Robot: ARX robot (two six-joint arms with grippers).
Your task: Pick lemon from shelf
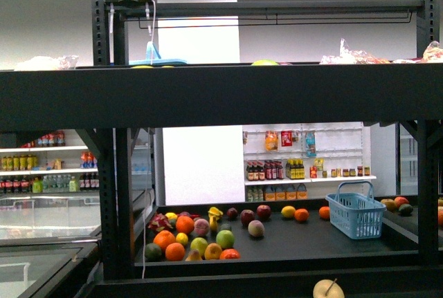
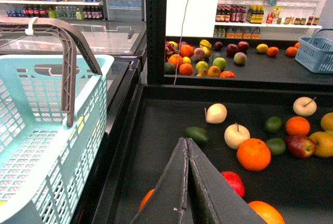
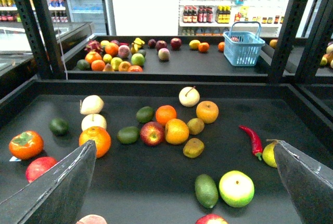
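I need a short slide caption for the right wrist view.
Open right gripper above the shelf deck of mixed fruit, lemon beside a red chili.

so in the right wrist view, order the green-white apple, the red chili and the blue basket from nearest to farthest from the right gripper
Measured from the right gripper, which is open:
1. The green-white apple, on the near deck, closest to the camera.
2. The red chili, farther back on the same deck, toward the deck's edge.
3. The blue basket, on the far deck behind.

Black shelf (image 1: 221, 94) spans view; blue basket (image 1: 355, 213) beside scattered fruit (image 1: 201, 232)
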